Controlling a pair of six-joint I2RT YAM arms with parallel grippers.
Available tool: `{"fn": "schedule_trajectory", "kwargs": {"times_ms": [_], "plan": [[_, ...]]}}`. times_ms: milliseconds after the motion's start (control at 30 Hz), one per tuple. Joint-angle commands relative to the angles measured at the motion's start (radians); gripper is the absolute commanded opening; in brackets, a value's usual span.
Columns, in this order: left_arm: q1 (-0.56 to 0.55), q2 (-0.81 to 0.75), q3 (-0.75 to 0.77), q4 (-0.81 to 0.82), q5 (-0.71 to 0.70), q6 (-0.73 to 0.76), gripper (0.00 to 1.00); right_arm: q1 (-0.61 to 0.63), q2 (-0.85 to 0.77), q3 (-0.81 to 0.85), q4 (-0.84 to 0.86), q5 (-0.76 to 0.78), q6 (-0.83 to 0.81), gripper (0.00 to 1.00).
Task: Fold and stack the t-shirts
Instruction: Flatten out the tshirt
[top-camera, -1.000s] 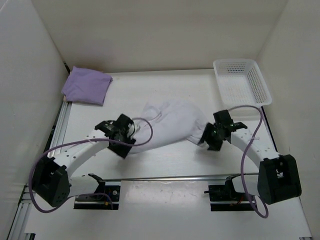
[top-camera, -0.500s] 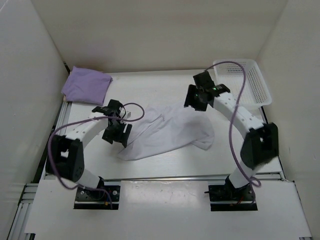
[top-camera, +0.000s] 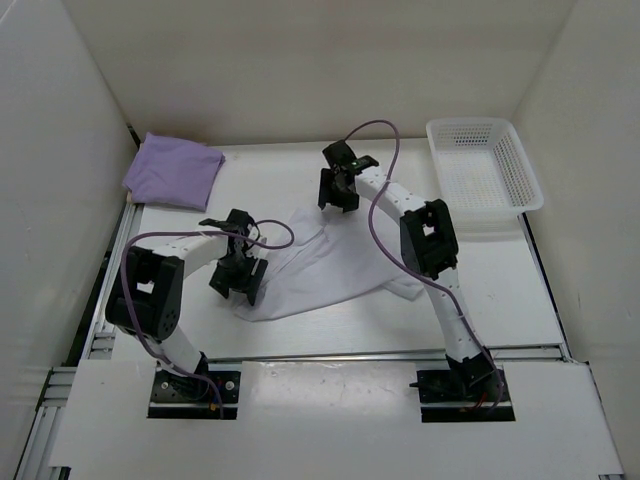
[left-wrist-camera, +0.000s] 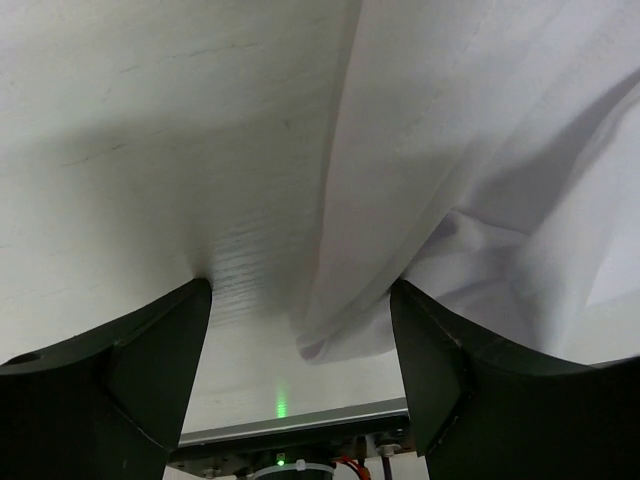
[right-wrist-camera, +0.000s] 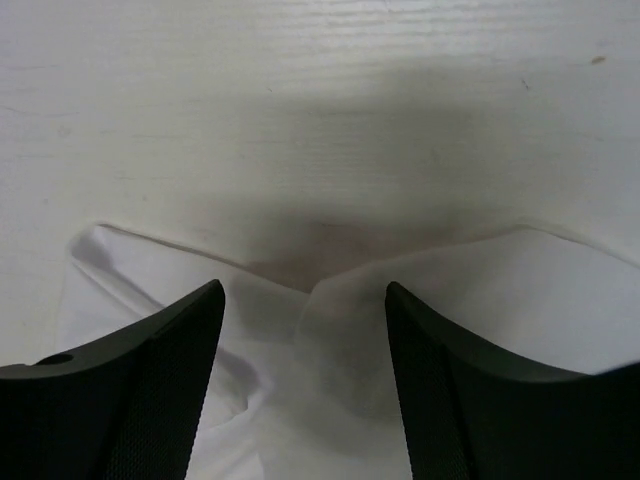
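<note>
Jaws left: apart, fingers (left-wrist-camera: 110, 370) either side of the near-left hem of the white t-shirt (top-camera: 340, 265). Cloth lies in the gap, not clamped.
Jaws right: apart, fingers (right-wrist-camera: 130, 390) low over the far edge of the same shirt. A fold peak sits between them, nothing pinched.
Why placed so: my read is that each arm is lined up on an opposite edge so the two can grab and tension the cloth flat before folding.
White t-shirt state: mid-bench (top-camera: 270, 175), crumpled and only half spread, one flap lapped over the body. Not folded.
Lavender t-shirt (top-camera: 172, 170): far-left corner of the bench, folded to a rough square, well apart from the white one. Likely the stack base, parked there to keep the middle free for folding.
Basket (top-camera: 485, 125): white perforated plastic, far-right corner, untouched by either arm.
Count: t-shirts in view 2 (1 white, 1 lavender), no tan shirt visible; baskets 1; arms 2.
Progress: judged about a third; one folded, one being worked, nothing stacked.
Next needs: both jaws to close on a single layer at true edges.
Risk: left hem is bunched, so a double-layer grab could drag a wrinkle into the fold.
</note>
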Motion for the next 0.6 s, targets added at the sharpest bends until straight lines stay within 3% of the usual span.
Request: {"fn": "schedule_trajectory", "kwargs": {"times_ms": [0,100,133,167,233,300,400,433,467,567], "plan": [[-0.016,0.000,-0.014,0.044,0.043,0.000,0.83,0.004,0.017,0.033,-0.032,0.049,-0.005,0.68],[-0.054,0.009,-0.023,0.044,0.063,0.000,0.77,0.014,-0.004,-0.005,-0.054,0.071,-0.005,0.39],[-0.065,0.034,-0.023,0.044,0.077,0.000,0.73,0.014,-0.016,-0.024,-0.054,0.071,-0.005,0.20],[-0.065,0.046,-0.023,0.044,0.100,0.000,0.66,0.014,-0.042,-0.047,-0.054,0.071,-0.014,0.12],[-0.077,0.064,-0.023,0.044,0.132,0.000,0.33,0.014,-0.073,-0.060,-0.066,0.071,-0.014,0.00],[-0.077,0.077,-0.013,0.044,0.132,0.000,0.11,0.014,-0.137,-0.091,-0.075,0.083,-0.036,0.00],[-0.068,0.077,0.009,0.035,0.122,0.000,0.11,0.014,-0.225,-0.136,-0.075,0.093,-0.056,0.00],[-0.068,0.077,0.009,0.035,0.122,0.000,0.11,0.014,-0.242,-0.146,-0.075,0.093,-0.056,0.05],[-0.068,0.068,0.009,0.035,0.122,0.000,0.11,0.014,-0.263,-0.156,-0.075,0.080,-0.066,0.28],[-0.068,0.058,0.009,0.024,0.122,0.000,0.11,0.014,-0.263,-0.177,-0.066,0.053,-0.066,0.33]]}}
